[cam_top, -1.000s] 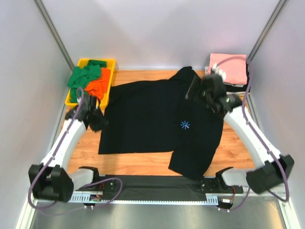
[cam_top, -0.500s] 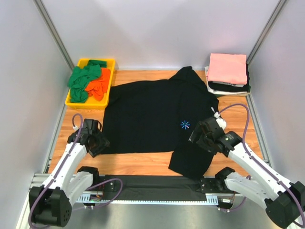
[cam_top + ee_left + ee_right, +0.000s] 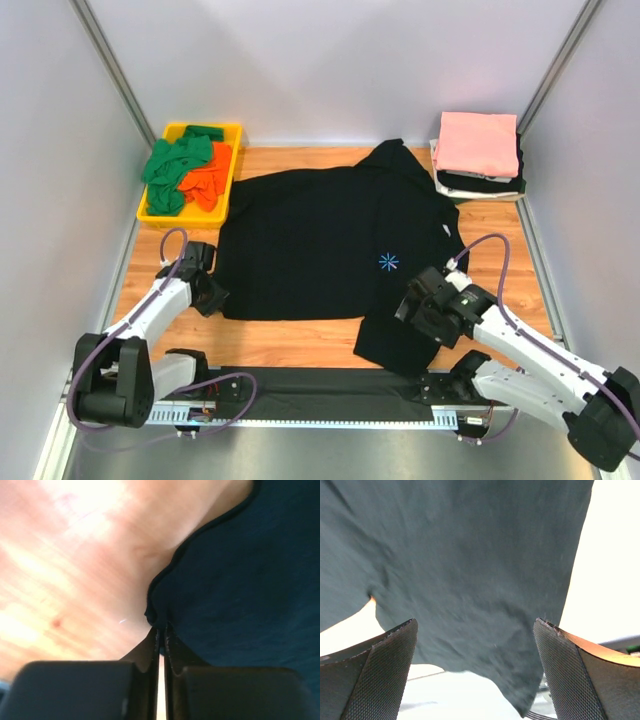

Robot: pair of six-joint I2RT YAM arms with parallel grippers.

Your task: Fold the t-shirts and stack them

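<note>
t-shirt [image 3: 300, 250] corner pinched in left hand [image 3: 161, 630], beneath spread right hand [image 3: 475, 625].

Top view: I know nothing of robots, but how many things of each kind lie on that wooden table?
Spread-out black t-shirt: 1
Folded stack, pink on top: 1
Yellow tray, holding green cloth and orange cloth: 1
Total: 3

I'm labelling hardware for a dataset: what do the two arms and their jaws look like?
The left arm and right arm have white links, black joints and black heads, each with a looping purple cable. Jaws are dark; the right's pads are cross-hatched.
</note>
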